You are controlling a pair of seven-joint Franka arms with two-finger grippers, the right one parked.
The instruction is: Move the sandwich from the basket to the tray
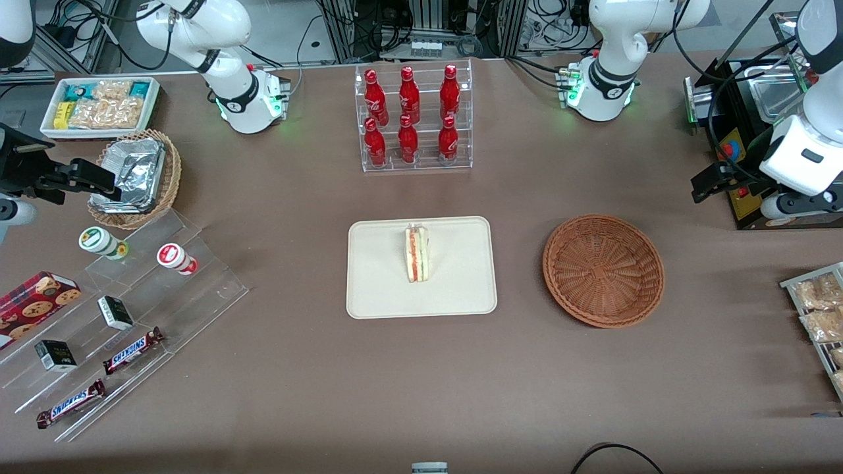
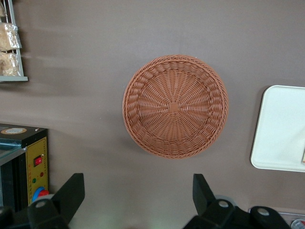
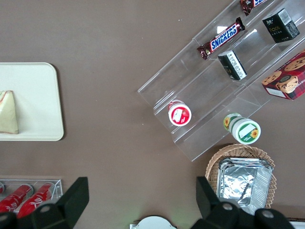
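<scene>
The sandwich (image 1: 417, 253) stands on its edge on the cream-white tray (image 1: 382, 289) at the middle of the table, its red and green filling facing up. In the right wrist view the sandwich (image 3: 8, 112) rests on the same tray (image 3: 38, 95). The reddish-brown basket (image 1: 602, 270) beside the tray, toward the working arm's end, holds nothing. My left gripper (image 1: 706, 183) hangs raised above the table, slightly farther from the front camera than the basket. In the left wrist view the gripper (image 2: 137, 183) is open with nothing between its fingers, the basket (image 2: 175, 106) and a tray corner (image 2: 281, 129) below.
A clear rack of red bottles (image 1: 413, 118) stands farther from the front camera than the tray. A black machine (image 1: 744, 131) and a rack of snack bags (image 1: 820, 309) sit at the working arm's end. Acrylic steps (image 1: 132, 296) with snacks, a foil-filled basket (image 1: 135, 174) and a white bin (image 1: 99, 105) lie toward the parked arm's end.
</scene>
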